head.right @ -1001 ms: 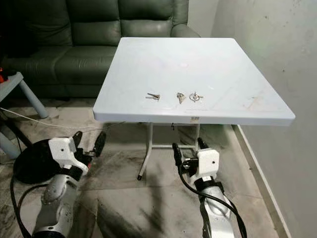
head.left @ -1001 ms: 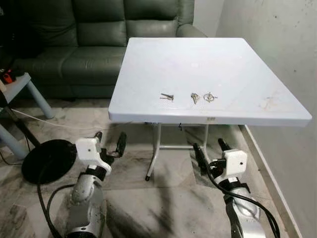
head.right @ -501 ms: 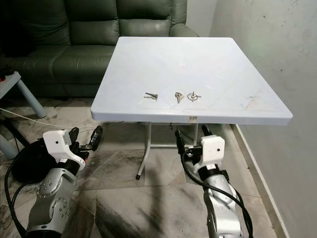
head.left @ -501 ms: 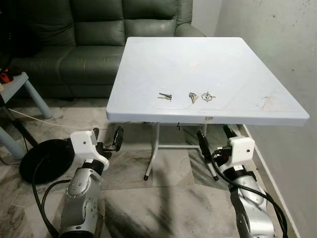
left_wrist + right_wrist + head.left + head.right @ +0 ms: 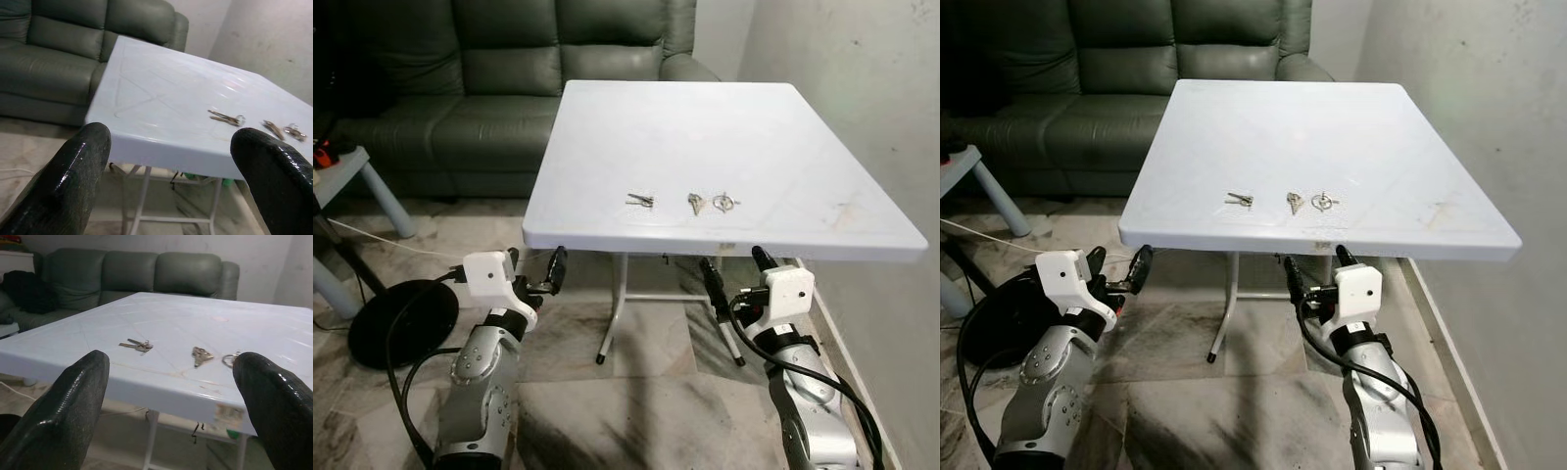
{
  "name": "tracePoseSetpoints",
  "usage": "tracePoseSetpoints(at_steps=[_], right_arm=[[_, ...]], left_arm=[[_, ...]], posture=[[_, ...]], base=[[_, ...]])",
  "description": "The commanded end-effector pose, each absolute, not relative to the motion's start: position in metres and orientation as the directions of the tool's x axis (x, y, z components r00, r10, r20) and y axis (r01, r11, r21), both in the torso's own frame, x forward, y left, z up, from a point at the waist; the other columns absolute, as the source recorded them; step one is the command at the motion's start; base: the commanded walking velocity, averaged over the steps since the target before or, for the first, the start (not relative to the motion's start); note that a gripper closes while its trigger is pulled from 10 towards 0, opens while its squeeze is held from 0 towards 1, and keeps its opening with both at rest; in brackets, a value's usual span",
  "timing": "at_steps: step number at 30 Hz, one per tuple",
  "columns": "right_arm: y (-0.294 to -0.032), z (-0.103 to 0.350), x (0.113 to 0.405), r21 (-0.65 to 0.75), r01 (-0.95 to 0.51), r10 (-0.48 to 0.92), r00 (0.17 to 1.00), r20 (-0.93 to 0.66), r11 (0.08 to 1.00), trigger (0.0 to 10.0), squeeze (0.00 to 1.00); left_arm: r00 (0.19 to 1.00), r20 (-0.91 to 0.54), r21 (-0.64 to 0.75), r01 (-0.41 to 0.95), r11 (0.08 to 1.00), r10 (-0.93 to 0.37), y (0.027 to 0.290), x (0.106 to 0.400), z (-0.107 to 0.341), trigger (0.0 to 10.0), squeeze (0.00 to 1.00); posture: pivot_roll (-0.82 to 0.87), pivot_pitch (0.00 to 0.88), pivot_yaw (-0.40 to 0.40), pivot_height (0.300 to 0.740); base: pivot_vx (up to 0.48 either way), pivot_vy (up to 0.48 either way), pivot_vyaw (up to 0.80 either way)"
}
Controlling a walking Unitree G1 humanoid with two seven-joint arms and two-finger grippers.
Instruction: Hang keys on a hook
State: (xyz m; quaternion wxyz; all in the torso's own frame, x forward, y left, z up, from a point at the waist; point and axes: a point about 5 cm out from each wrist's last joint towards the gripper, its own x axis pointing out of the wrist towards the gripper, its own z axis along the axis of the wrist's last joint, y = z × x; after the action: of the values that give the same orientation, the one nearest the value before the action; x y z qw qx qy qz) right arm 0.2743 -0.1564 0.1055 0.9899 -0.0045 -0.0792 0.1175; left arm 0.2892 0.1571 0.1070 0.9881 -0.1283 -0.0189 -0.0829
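Observation:
Three small sets of keys lie in a row near the front edge of a white square table (image 5: 783,127): a left set (image 5: 641,200), a middle set (image 5: 695,203) and a right set on a ring (image 5: 725,203). The same keys appear in the right wrist view as the left set (image 5: 136,345), middle set (image 5: 200,354) and ring set (image 5: 230,359). My left gripper (image 5: 535,268) is open, held in front of the table's front left corner, a little higher than the table top. In front of the front edge, a little higher than the table top, my right gripper (image 5: 734,270) is open with nothing between its fingers.
A dark green sofa (image 5: 460,88) stands behind the table. A wall (image 5: 862,88) runs along the right. On the floor at left sit a black round base (image 5: 386,318) and a small pale side table (image 5: 352,171). Folding legs (image 5: 617,313) stand under the table.
The camera has come closer to the table and both grippers have risen to a little above table-top height, in front of its front edge. The keys have not moved.

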Motion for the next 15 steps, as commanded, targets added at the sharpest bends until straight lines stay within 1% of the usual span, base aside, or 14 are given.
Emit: tracePoseSetpoints(at_steps=[1, 15], right_arm=[[-0.1559, 0.1108, 0.2738, -0.028, -0.232, 0.233, 0.957, 0.173, 0.972, 10.0, 0.00], [-0.1550, 0.1105, 0.2735, -0.028, -0.237, 0.238, 0.957, 0.168, 0.971, 10.0, 0.00]], left_arm=[[0.984, 0.068, -0.232, 0.176, 0.957, -0.165, 0.1568, 0.2917, 0.1136, 10.0, 0.00], [0.984, 0.060, -0.228, 0.177, 0.958, -0.167, 0.1574, 0.2898, 0.1132, 10.0, 0.00]], posture=[[-0.01, 0.000, -0.011, 0.740], [0.00, 0.000, -0.013, 0.740]], base=[[0.405, 0.000, 0.00], [0.405, 0.000, 0.00]])
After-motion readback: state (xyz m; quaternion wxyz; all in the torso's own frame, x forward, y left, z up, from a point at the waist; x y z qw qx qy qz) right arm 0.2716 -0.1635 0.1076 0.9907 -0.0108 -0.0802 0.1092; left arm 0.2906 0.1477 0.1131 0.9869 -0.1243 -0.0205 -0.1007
